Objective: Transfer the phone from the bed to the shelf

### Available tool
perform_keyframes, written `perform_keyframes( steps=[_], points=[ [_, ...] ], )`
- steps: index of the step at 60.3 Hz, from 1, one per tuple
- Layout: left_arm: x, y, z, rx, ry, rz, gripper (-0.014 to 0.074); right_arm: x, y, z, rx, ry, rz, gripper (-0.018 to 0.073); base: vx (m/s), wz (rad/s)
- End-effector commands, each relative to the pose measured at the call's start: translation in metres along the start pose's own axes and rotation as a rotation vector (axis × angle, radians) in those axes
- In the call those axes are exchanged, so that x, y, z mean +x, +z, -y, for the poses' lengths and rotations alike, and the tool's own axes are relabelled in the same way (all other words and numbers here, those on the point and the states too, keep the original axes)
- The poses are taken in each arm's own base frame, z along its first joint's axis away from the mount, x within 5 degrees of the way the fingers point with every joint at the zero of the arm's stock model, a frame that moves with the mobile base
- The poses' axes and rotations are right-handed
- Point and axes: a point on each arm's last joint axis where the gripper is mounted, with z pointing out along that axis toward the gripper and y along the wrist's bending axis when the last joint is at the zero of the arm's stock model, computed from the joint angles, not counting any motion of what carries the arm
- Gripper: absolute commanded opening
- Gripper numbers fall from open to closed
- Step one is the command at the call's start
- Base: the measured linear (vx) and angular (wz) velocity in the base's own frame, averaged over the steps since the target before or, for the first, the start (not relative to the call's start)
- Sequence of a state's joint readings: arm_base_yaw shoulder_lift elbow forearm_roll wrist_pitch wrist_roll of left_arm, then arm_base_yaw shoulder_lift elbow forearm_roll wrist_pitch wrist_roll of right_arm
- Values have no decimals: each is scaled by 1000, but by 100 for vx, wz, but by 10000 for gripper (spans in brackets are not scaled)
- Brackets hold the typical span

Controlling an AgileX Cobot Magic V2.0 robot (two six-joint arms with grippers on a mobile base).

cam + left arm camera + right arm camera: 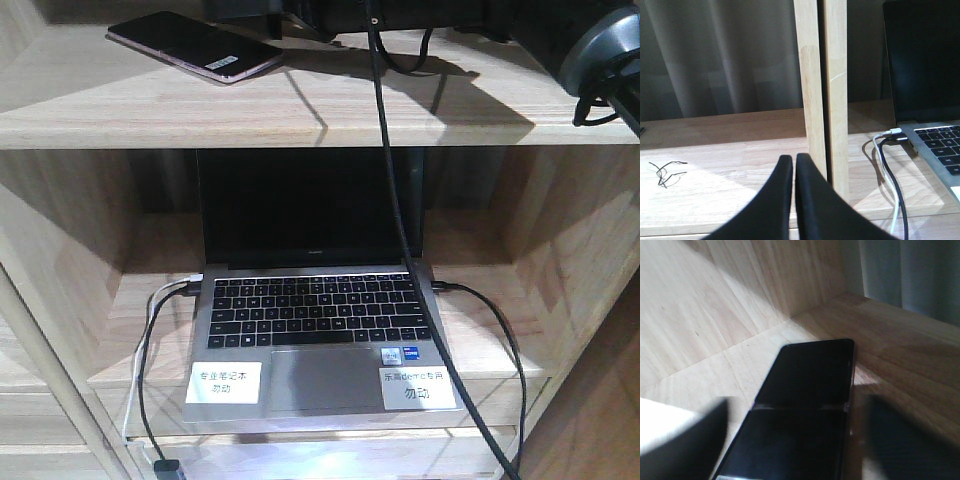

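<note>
The left gripper (pixel 794 165) hangs low over the shelf (pixel 250 125) board beside the uprights, its jaws pressed together on nothing, and it has no part in this step. On the top board, at the left, the phone (pixel 195 45) lies flat, clear of the front edge, above the open laptop (pixel 315 330) in the bay below. In the right wrist view the right gripper (pixel 790 440) straddles the phone's (pixel 800 405) near end, jaws spread wide, blurred, apparently not touching it. The placing looks done; a good finish would be to lift straight up before drawing back, so neither finger drags the slab towards the edge or catches the hanging cable (pixel 385 170).
</note>
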State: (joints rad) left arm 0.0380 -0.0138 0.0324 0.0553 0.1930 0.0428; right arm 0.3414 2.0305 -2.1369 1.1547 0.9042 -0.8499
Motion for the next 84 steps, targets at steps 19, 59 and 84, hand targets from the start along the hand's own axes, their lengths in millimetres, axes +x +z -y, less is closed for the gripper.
perform_keyframes(
  steps=[19,59,84],
  points=[
    [-15,-3,-1,-5,-9,106,1,-39,-31,-31,32,-100,110,578,0,0],
    [-15,-3,-1,-5,-9,106,1,-69,-91,-79,212,-207,70,-3,0,0],
    [-15,-3,-1,-5,-9,106,1,-26,-153,-105,495,-242,232,-3,0,0]
  ],
)
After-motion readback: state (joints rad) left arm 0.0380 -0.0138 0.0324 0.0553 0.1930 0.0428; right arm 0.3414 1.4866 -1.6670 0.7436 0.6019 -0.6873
